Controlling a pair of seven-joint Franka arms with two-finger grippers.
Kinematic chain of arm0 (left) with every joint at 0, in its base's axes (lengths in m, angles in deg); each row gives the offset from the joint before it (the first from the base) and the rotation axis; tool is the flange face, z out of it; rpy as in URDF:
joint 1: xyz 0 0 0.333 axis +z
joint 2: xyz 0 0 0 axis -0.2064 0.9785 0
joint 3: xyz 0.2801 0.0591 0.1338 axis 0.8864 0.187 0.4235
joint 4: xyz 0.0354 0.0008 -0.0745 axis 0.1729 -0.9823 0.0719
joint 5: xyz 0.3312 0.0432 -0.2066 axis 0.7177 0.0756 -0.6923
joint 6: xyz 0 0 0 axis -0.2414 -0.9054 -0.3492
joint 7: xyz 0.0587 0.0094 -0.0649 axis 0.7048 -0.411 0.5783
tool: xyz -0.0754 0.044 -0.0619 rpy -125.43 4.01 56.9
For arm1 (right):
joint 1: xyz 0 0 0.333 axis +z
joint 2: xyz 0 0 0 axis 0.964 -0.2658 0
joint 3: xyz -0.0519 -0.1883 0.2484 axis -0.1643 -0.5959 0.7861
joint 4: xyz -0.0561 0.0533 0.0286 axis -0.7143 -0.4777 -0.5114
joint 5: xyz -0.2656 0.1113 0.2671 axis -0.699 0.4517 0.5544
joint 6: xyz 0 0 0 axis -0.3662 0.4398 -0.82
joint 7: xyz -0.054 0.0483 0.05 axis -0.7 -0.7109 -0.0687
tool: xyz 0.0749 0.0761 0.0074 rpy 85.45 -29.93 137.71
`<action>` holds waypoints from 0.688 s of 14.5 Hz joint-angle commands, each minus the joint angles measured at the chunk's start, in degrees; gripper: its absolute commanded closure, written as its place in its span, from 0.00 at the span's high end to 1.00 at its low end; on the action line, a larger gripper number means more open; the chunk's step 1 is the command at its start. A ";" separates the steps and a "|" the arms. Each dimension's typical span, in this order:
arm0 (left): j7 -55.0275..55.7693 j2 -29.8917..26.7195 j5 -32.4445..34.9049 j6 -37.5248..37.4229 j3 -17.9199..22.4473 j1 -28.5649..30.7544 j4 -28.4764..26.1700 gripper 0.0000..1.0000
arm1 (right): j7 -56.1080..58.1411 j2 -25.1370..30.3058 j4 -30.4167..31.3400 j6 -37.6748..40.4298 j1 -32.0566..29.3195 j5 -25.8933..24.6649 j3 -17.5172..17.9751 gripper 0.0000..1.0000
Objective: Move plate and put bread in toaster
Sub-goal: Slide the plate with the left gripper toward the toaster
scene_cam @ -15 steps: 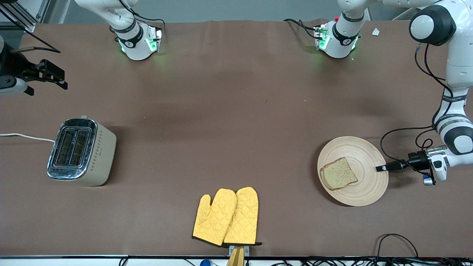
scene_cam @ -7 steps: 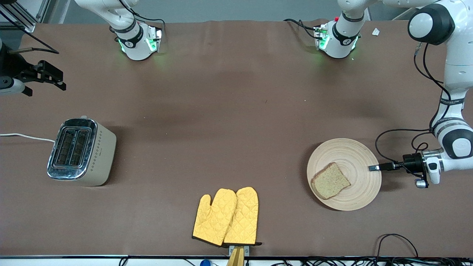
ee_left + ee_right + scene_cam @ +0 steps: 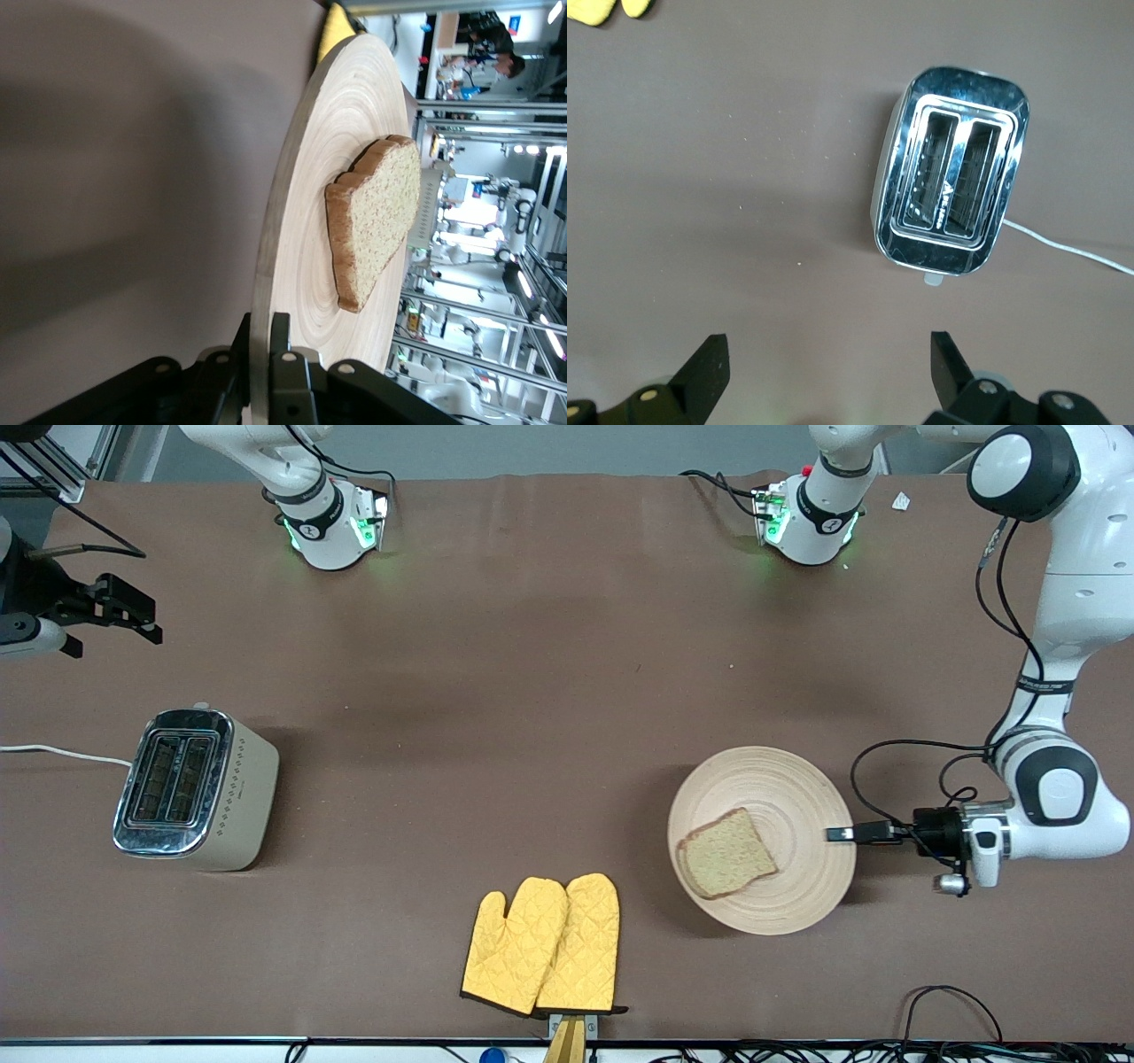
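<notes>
Plate (image 3: pixel 784 797) is held up above the brown table (image 3: pixel 532 691) toward the left arm's end, carrying the slice of wholegrain bread (image 3: pixel 728 853) flat on its grooved face. Left gripper (image 3: pixel 840 834) is clamped on the plate's rim at the edge toward that arm's end, fingers (image 3: pixel 282 372) pinching the thin wooden lip from above and below (a rim hold, judged suited to sliding or carrying the plate level so the bread stays put). Toaster (image 3: pixel 193 789) stands well apart at the right arm's end, both slots empty and facing up, its white cord (image 3: pixel 62 754) trailing off the table edge. Right gripper (image 3: pixel 824 372) waits above the table close to the toaster, jaws spread wide and holding nothing. Pair of yellow oven mitts (image 3: pixel 542 944) lies nearer the front camera, between plate and toaster. Bread transfer is judged not yet begun.
</notes>
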 commanded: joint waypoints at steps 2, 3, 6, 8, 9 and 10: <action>1.58 -2.95 -1.19 8.45 -3.89 -5.94 -4.86 0.00 | -0.52 0.57 2.34 -0.29 -0.78 1.19 0.04 1.00; 1.58 -2.86 -2.24 13.28 -6.61 -6.56 -6.79 0.00 | -0.69 0.57 2.34 -0.03 -0.69 1.19 0.04 1.00; 1.58 -2.34 -4.53 29.02 -14.44 -9.98 -11.37 0.00 | -1.49 0.31 5.66 -1.86 -1.47 4.16 0.04 1.00; 1.49 -1.99 -7.33 34.66 -14.81 -15.59 -11.73 0.00 | -1.57 -0.65 9.09 -7.99 -1.66 7.16 0.12 1.00; 1.32 -1.38 -10.74 36.51 -14.81 -18.14 -11.64 0.00 | -2.10 -1.88 9.71 -10.98 -0.70 7.26 0.30 1.00; 0.53 -0.59 -13.21 36.96 -14.72 -19.91 -11.38 0.00 | -2.62 -4.41 9.37 -12.93 1.05 7.26 0.30 1.00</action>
